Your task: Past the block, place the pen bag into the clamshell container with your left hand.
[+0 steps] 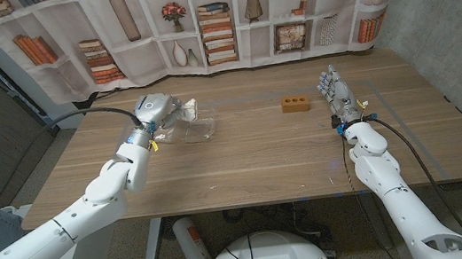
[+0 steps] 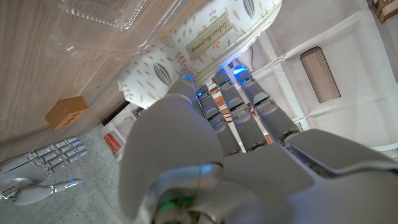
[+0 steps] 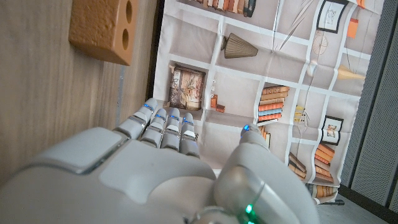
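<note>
At far left, the left hand (image 1: 159, 109) grips the pen bag (image 2: 199, 43) above the clamshell container (image 1: 191, 133), ready for release; the right hand (image 1: 335, 93) stands open beside the block (image 1: 295, 104).

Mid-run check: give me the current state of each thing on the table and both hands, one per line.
pen bag: held in the left hand, above the container.
left hand: grips the pen bag over the container.
clamshell container: clear, lid open, on the table.
block: lying on the table, untouched.
right hand: holds nothing, fingers extended, right of the block.
</note>
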`<state>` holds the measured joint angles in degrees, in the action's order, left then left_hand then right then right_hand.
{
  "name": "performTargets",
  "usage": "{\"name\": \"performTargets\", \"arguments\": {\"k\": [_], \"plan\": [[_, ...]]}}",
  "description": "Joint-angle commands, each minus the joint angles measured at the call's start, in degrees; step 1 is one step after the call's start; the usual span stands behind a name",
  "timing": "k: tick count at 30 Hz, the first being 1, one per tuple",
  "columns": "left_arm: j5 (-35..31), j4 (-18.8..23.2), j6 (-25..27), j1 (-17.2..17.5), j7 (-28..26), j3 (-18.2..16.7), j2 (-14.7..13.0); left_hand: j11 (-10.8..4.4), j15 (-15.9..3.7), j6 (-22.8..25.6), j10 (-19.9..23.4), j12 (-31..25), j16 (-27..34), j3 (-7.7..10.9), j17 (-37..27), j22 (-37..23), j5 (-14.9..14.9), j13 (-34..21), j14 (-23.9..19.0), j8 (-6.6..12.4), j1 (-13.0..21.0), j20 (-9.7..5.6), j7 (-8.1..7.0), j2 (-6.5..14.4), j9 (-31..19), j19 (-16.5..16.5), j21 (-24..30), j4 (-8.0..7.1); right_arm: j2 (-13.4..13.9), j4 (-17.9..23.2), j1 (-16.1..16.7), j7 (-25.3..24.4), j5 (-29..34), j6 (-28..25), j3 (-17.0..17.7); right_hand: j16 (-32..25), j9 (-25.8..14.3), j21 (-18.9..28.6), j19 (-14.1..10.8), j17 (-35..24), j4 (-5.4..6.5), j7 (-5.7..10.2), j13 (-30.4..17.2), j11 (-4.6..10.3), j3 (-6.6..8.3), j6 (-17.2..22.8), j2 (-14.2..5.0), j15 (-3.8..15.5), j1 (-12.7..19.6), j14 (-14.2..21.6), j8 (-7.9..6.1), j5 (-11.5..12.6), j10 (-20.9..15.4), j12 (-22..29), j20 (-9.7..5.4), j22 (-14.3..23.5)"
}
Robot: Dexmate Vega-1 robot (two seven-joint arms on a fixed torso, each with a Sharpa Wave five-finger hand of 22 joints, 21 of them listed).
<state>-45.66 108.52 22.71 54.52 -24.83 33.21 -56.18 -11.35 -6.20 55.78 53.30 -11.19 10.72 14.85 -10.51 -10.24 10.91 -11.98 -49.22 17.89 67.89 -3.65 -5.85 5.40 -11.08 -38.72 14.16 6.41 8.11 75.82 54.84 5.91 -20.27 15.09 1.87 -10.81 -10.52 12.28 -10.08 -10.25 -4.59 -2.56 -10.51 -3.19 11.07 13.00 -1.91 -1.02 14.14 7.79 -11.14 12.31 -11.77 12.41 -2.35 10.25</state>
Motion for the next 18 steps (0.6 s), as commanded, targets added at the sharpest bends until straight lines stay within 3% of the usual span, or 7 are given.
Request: {"name": "performTargets", "arguments": {"k": [1, 18], "plan": [[-2.94, -0.76, 2.55, -1.68, 2.66, 2.72, 0.25, -0.11, -6.27, 0.47, 0.38, -0.05, -0.01, 0.04, -0.17, -0.34, 0.11, -0.16, 0.28, 0.49, -0.05, -3.04, -0.33, -0.5, -0.23, 0.03, -0.08, -0.25, 0.21, 0.06, -0.18, 0.13, -0.03, -0.22, 0.06, 0.1, -0.29, -0.14, -0.53, -0.17, -0.34, 0.04, -0.09, -0.02, -0.03, 0.47, -0.43, 0.11, 0.13, 0.72, -0.08, 0.01, -0.62, -0.25, -0.78, 0.31], [-11.57, -1.18, 8.87, -5.24, 9.76, 7.48, 1.39, -0.1, -6.32, 0.83, 0.79, -0.16, 0.07, 0.1, -0.16, -0.33, 0.1, -0.12, 0.24, 0.58, 0.12, -3.04, -0.38, -0.58, -0.2, 0.56, -0.42, -0.16, 0.07, -0.67, -0.33, 0.65, -0.43, 0.16, 0.5, 0.11, -0.29, -0.19, -0.63, -0.17, -0.39, 0.06, -0.09, -0.11, -0.08, 0.43, -0.44, 0.13, 0.11, 0.75, -0.05, 0.02, -0.69, -0.24, -0.82, 0.32]]}}
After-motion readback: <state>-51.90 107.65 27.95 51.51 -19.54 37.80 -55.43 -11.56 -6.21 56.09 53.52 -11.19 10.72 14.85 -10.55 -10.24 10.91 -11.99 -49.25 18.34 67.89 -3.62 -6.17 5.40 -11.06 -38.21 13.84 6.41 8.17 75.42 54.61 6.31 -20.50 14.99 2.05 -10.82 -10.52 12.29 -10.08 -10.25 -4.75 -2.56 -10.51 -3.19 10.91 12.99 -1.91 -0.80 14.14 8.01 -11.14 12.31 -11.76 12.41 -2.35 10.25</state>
